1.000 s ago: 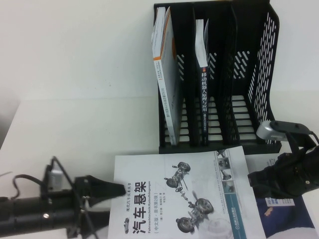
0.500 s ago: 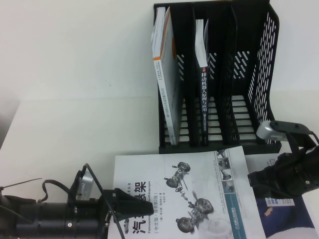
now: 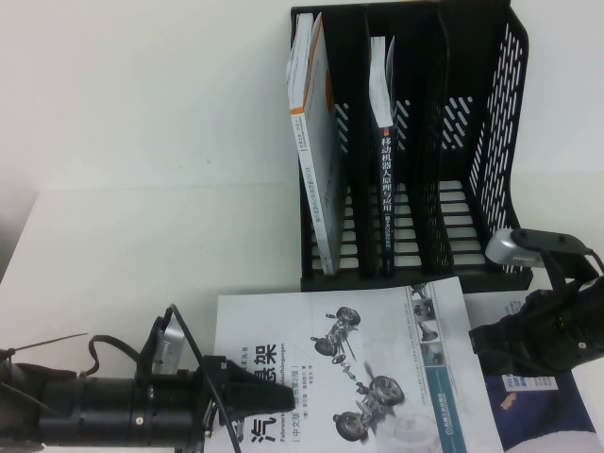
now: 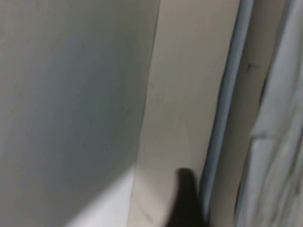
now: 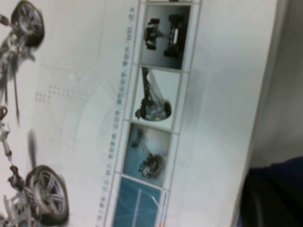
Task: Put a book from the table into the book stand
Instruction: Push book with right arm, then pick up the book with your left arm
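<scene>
The book [image 3: 377, 359], white-covered with a black Chinese title, car suspension drawings and a teal strip, lies partly on top of another book on the white table [image 3: 142, 236] in front of the black book stand [image 3: 500, 113]. My left gripper [image 3: 257, 394] reaches in from the lower left and is over the book's left edge, on the title. My right gripper [image 3: 479, 340] is at the book's right edge. The right wrist view shows the book's cover [image 5: 94, 94] close up, with a dark gripper part [image 5: 272, 198] beside its edge. The left wrist view shows only blurred pale surfaces and a page-like edge [image 4: 279, 142].
The stand's left slot holds an orange-and-white book [image 3: 316, 142], and its middle slot a black-spined book [image 3: 387, 179]. The right slot [image 3: 453, 189] holds nothing. A blue-covered book [image 3: 528, 406] lies under the right arm. A silver camera [image 3: 533, 247] sits on the right wrist.
My left arm has moved right, so its gripper now reaches over the book's left edge, and it has rolled. The right arm and the book have not moved.
</scene>
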